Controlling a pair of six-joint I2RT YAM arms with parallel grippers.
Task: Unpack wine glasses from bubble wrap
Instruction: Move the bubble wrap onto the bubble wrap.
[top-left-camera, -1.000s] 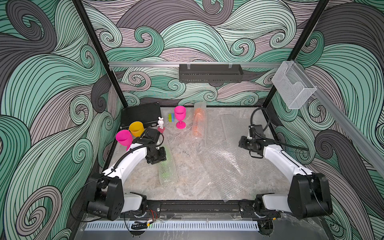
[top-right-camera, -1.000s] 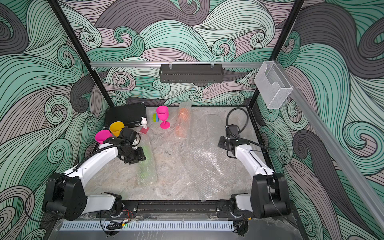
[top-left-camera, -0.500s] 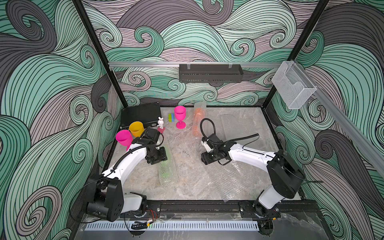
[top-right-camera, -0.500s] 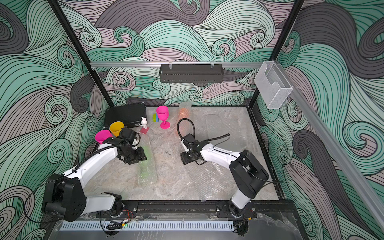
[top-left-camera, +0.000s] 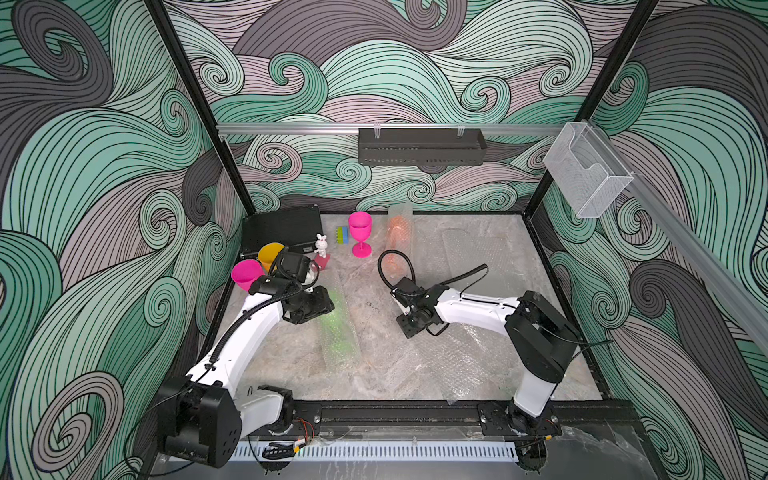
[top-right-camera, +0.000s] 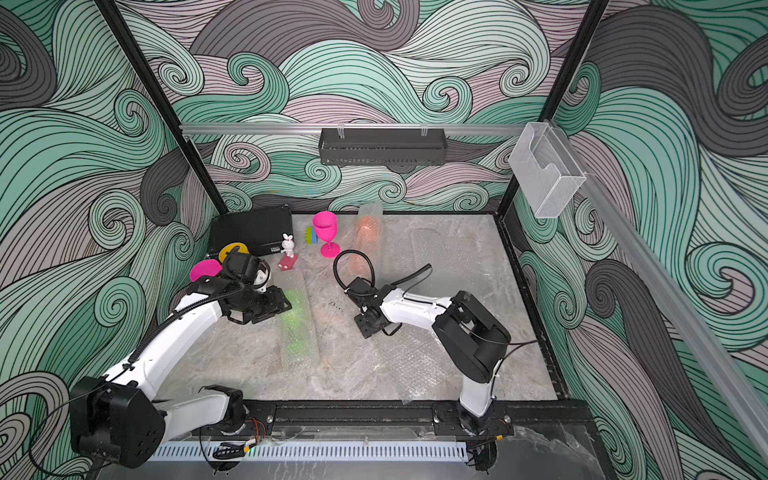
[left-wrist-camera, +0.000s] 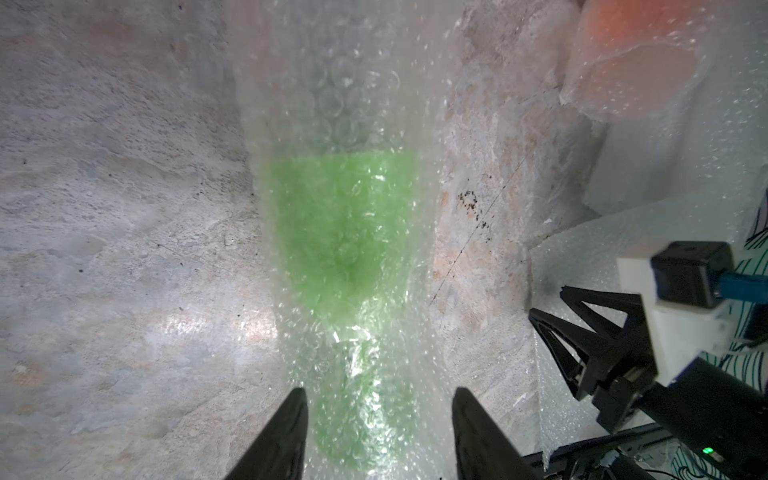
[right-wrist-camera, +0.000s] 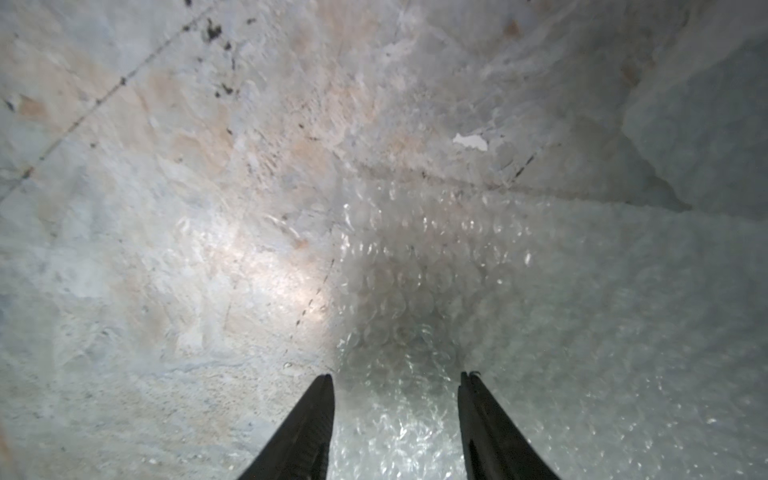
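A lime green wine glass (left-wrist-camera: 345, 232) lies wrapped in a tube of bubble wrap (top-left-camera: 338, 328) on the left of the marble floor. My left gripper (left-wrist-camera: 378, 395) is open, its fingers on either side of the wrapped foot end; it is at the tube's far end in both top views (top-left-camera: 322, 305) (top-right-camera: 278, 307). My right gripper (right-wrist-camera: 397, 378) stands open over the edge of a flat bubble wrap sheet (right-wrist-camera: 540, 311), mid-floor (top-left-camera: 409, 326). An orange wine glass in its wrap (top-left-camera: 397, 241) lies at the back. Bare pink (top-left-camera: 360, 232), pink (top-left-camera: 245, 274) and yellow (top-left-camera: 269, 255) glasses stand on the left.
A black case (top-left-camera: 282, 228), a white rabbit figure (top-left-camera: 321, 245) and a green-blue block (top-left-camera: 342, 235) sit at the back left. Flat bubble wrap (top-left-camera: 465, 249) covers the back right. A clear box (top-left-camera: 586, 178) hangs on the right wall, a black rack (top-left-camera: 419, 145) on the back wall.
The right arm has swung from the right side to the middle, over the flat sheet's edge. The left arm has stayed at the green tube.
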